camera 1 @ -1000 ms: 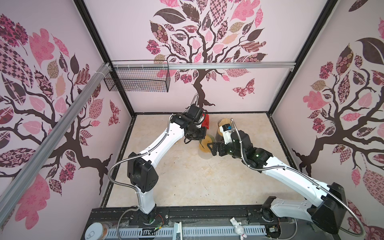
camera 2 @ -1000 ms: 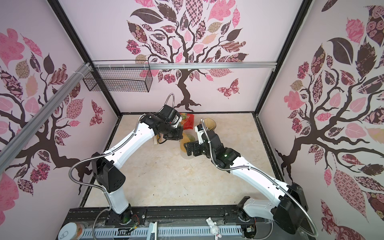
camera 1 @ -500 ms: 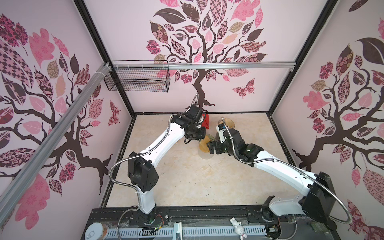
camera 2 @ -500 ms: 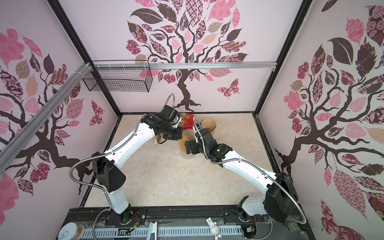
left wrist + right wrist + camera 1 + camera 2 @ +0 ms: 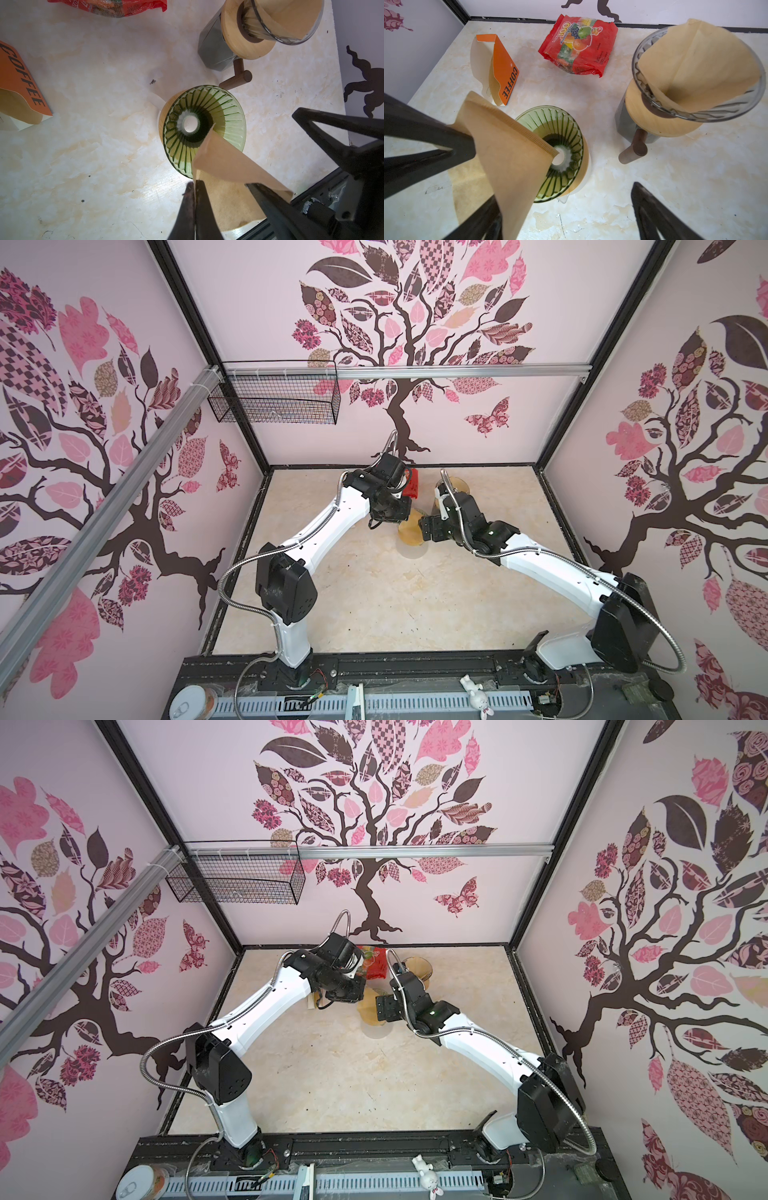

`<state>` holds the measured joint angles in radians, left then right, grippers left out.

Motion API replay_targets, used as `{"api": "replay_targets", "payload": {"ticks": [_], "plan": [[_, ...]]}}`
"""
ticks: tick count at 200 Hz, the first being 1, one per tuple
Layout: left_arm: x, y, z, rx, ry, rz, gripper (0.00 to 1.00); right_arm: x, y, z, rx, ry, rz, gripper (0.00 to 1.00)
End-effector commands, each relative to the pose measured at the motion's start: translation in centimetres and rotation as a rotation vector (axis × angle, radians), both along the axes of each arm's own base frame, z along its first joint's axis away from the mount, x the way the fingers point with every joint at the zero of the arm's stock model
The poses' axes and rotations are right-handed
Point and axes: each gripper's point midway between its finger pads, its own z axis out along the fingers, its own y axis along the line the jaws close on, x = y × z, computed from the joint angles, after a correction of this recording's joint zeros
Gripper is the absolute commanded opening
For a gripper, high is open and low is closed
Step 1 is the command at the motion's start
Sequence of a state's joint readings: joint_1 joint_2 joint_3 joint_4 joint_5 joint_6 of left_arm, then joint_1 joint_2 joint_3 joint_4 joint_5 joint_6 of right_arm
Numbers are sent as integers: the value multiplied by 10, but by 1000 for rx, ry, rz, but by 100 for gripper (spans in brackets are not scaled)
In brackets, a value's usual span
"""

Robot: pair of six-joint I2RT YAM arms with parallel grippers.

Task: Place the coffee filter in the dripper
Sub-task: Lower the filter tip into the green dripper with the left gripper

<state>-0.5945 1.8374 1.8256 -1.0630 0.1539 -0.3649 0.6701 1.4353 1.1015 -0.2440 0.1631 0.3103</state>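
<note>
1. The left gripper (image 5: 195, 184) is pinching the brown paper coffee filter (image 5: 226, 164) by its seamed edge.
2. The filter's tip is pointing down into the green glass dripper (image 5: 228, 116), over its centre hole.
3. The right gripper (image 5: 565, 192) is standing wide open above the dripper, beside the filter.

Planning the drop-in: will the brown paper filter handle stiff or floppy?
Probably floppy and light: the paper filter hangs thin from one edge pinched in the left pincer. Its crimped seam likely adds slight stiffness; the tip may snag the green dripper's ribs.
</note>
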Motion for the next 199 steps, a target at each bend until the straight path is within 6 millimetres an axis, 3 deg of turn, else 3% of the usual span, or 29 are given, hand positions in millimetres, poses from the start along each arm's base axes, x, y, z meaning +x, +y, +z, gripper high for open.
{"api": "replay_targets", "payload": {"ticks": [1,90,199], "plan": [[0,2,-16,32,16,-10,3,8,2,1,4,5,-1,91],[1,1,-25,43,33,-14,13,12,1,-15,2,45,-6,90],[3,5,-32,67,38,-4,32,18,-1,-16,26,53,-13,91]]}}
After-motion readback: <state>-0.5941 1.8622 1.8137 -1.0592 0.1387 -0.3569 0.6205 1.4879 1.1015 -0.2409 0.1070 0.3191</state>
